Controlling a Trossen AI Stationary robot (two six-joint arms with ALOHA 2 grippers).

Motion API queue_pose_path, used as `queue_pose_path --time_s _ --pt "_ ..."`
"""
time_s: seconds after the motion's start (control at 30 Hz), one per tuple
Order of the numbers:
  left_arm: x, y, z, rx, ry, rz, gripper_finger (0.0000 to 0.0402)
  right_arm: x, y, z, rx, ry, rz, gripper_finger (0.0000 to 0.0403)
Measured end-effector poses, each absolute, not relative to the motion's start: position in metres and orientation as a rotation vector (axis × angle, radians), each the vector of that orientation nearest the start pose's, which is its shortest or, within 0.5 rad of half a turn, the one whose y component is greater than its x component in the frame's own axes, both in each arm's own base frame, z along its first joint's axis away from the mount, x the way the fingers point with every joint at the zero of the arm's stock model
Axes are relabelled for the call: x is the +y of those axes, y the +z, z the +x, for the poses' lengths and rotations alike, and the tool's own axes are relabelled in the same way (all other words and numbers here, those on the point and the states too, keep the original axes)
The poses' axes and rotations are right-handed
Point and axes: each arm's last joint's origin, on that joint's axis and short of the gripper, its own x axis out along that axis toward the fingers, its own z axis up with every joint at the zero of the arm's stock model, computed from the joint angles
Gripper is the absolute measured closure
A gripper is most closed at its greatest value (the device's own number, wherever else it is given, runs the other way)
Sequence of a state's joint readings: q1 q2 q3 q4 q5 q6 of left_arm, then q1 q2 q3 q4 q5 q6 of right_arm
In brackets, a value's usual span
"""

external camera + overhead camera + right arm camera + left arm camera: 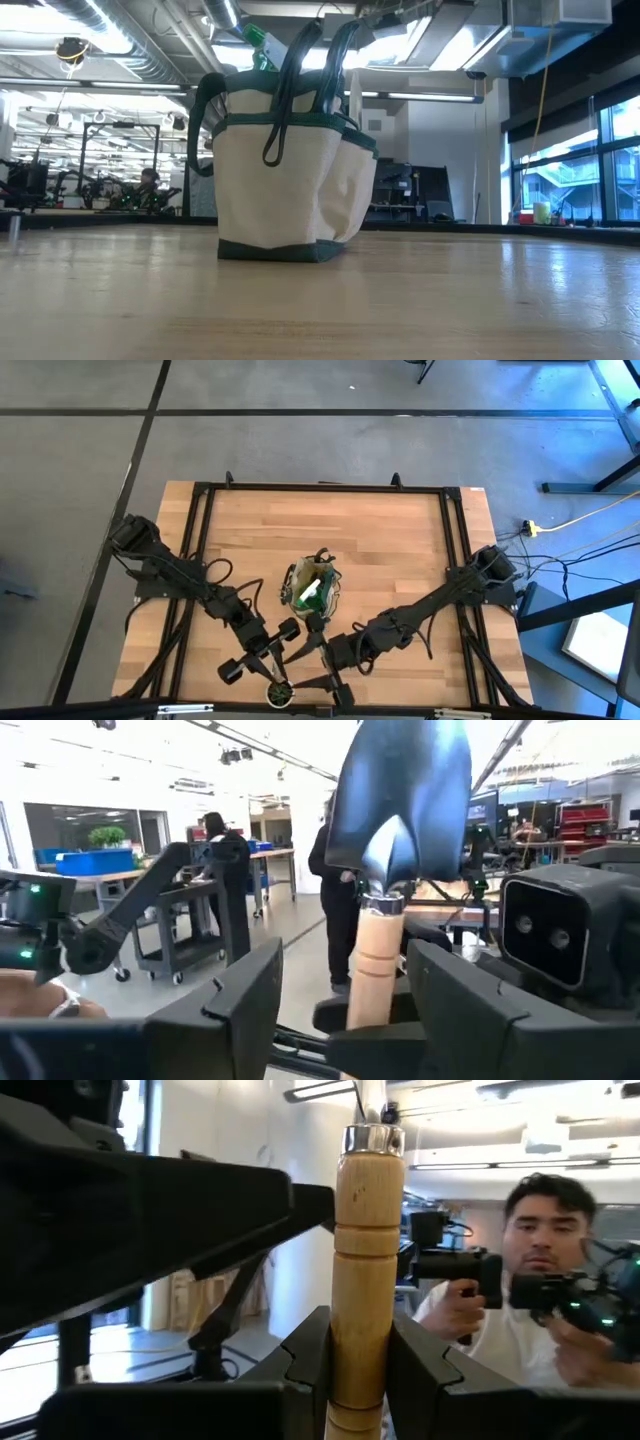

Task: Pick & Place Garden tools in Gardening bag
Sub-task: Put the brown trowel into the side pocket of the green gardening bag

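Presently, the gardening bag (312, 589) stands upright mid-table, already holding a green spray bottle (310, 593), its top showing above the rim in the low view. One trowel (400, 810) remains outside the bag, near the table's front edge. Its turned wooden handle (366, 1270) is clamped between the left gripper (355, 1370) fingers. The right gripper (345, 1005) stands with fingers apart on either side of the same handle. The blade is dark, smooth, pointed metal with a bright ferrule. The bag is soft pale canvas with green trim and loop handles. A small potted plant (279, 691) sits just beside both grippers.
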State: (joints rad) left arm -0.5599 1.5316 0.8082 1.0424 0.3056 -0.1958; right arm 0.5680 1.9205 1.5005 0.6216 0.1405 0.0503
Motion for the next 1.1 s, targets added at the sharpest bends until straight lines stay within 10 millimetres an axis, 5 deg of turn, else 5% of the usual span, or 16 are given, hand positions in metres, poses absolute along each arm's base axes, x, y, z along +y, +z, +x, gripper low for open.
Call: queue_pose_path --time_s 0.67,1.1 --pt "-0.175 0.276 0.275 -0.255 -0.936 -0.233 0.034 0.237 0.321 0.387 -0.144 0.443 0.033 0.0188" --pt "-0.172 0.272 0.279 -0.223 -0.913 -0.205 0.034 0.222 0.312 0.4 -0.075 0.447 0.125 0.0188"
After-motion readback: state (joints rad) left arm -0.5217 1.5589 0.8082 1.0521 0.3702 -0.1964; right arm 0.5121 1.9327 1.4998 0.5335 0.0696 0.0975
